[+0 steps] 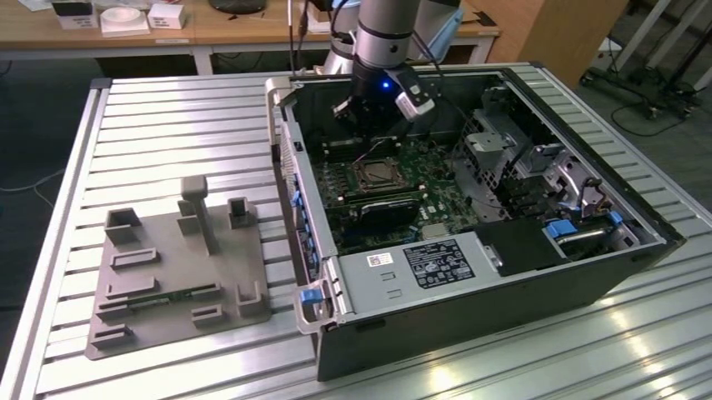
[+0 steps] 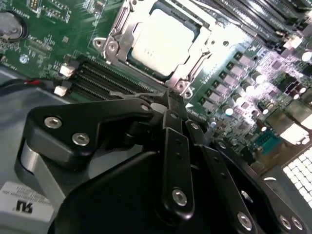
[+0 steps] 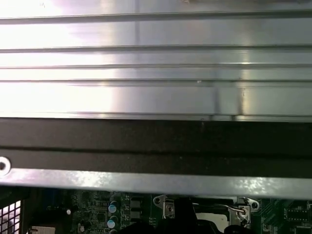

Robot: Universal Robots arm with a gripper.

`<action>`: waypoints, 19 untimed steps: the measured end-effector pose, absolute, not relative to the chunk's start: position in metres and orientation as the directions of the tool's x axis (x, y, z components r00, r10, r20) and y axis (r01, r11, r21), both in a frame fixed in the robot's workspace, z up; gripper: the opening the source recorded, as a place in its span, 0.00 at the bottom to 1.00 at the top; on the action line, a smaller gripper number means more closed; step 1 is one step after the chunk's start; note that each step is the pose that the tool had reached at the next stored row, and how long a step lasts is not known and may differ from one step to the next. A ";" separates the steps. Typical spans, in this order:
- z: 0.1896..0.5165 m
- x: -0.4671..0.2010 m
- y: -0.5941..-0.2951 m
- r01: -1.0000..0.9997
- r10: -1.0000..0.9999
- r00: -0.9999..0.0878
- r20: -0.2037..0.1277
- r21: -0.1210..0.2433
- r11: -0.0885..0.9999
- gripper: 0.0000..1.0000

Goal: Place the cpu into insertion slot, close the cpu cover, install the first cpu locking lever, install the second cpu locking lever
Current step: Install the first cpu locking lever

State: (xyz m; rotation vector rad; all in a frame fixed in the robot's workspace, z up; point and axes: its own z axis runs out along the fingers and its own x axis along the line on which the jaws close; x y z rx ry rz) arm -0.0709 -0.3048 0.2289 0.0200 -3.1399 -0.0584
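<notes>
Ribbed metal tabletop [image 1: 167,125] is carrying an open computer case [image 1: 468,300] and, well apart from the hand towards the exterior view's left, a grey moulded tray [image 1: 167,275]. A wooden desk [image 1: 223,33] is standing in the background behind it all. The robot arm [image 1: 389,33] is reaching down into the far part of the case, and its hand [image 1: 368,129] is hanging just above the green board [image 1: 445,192].

In the second wrist view the hand [image 2: 170,100] is showing its black fingers [image 2: 171,146] drawn together to a narrow point, with nothing gripped between them. The fingertips are hovering over the long black memory slots [image 2: 97,78], just beside the socket and not touching it.

The chip [image 2: 163,41] is sitting in the socket [image 1: 379,174], a little beyond the fingertips, its pale metal top facing up and catching the light. The silver cover plate [image 2: 119,36] is lying flat around the chip, framing it on all sides through its square cut-out. Whether the locking levers are latched cannot be told.

In the first wrist view the ribbed tabletop [image 3: 146,63] is running across behind the dark wall of the case [image 3: 146,141], and a strip of the green board [image 3: 87,209] is showing below that wall, close to the hand.
</notes>
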 end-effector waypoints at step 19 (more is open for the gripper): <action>0.219 -0.056 -0.305 -0.013 -0.013 -1.000 -0.001 0.149 0.989 0.10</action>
